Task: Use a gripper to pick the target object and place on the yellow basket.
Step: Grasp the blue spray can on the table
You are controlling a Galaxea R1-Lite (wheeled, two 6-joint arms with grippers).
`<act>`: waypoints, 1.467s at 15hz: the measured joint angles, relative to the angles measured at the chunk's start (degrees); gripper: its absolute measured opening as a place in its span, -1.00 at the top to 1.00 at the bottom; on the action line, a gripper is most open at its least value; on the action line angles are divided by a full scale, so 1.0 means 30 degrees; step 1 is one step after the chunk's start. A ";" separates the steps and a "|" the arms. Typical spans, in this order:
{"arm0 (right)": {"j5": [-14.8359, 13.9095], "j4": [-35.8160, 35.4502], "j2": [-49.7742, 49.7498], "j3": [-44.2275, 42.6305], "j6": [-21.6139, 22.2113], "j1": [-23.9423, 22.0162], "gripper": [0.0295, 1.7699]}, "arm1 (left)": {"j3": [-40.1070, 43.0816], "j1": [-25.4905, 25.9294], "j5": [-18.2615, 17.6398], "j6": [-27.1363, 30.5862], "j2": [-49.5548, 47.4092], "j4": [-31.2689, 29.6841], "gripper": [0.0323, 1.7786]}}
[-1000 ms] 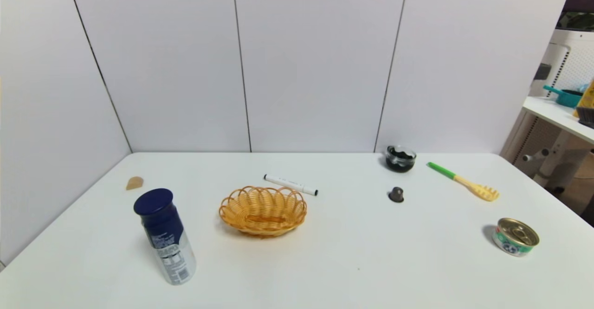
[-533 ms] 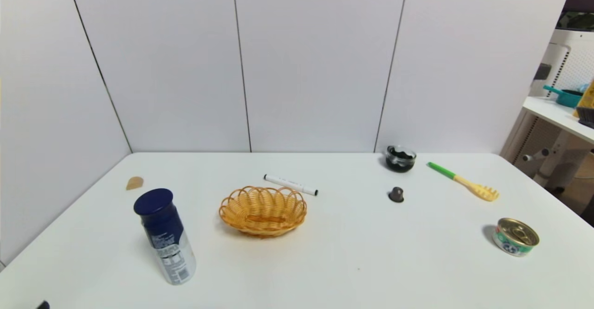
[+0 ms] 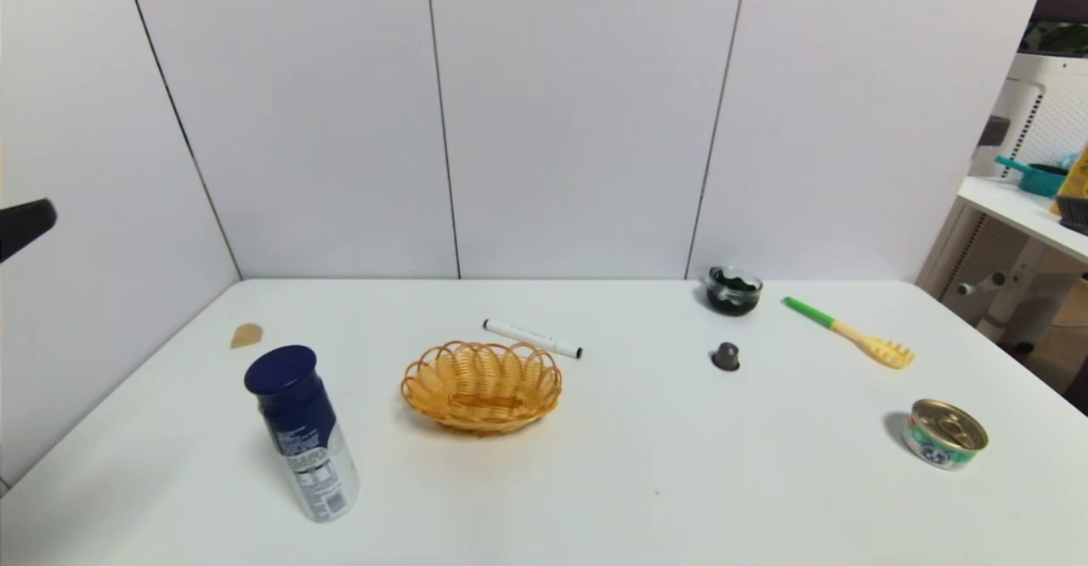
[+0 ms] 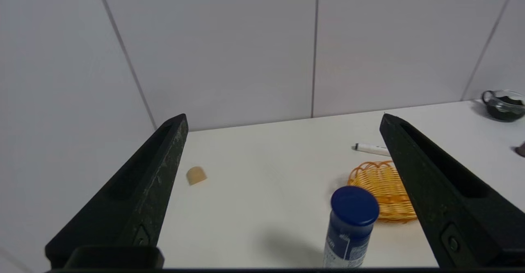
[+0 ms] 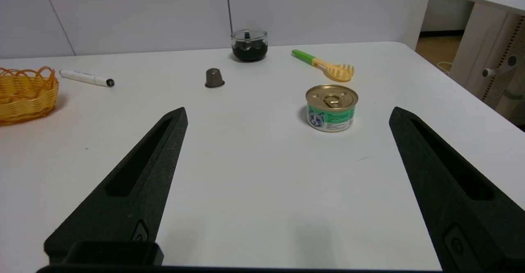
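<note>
My left end effector (image 4: 283,121) has just risen into view, fingers spread apart, facing the untouched tall navy-capped silver spray can (image 3: 303,434) beside the yellow wicker basket (image 3: 481,384).

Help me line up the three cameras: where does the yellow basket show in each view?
Head view: yellow basket at centre-left on the table, right of the spray can.
Left wrist view: lower right, behind the can's cap, partly hidden by a finger.
Right wrist view: cut off at the left edge.
Shared landmark: the white marker just behind it.
</note>
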 joint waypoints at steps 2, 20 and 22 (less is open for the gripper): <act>0.0008 0.0000 0.0000 0.0000 0.0000 0.0000 -0.92 | -0.0845 -0.0167 -0.2117 0.0000 0.1512 -0.0037 -0.90; 0.0000 0.0000 0.0000 0.0000 -0.0008 0.0000 -0.92 | 0.8038 -0.0211 -1.0212 0.1414 0.8562 -1.2930 -0.90; 0.0000 0.0000 0.0000 0.0000 0.0000 0.0000 -0.92 | 0.9005 -0.0195 -1.0199 0.1369 0.9151 -1.4157 -0.90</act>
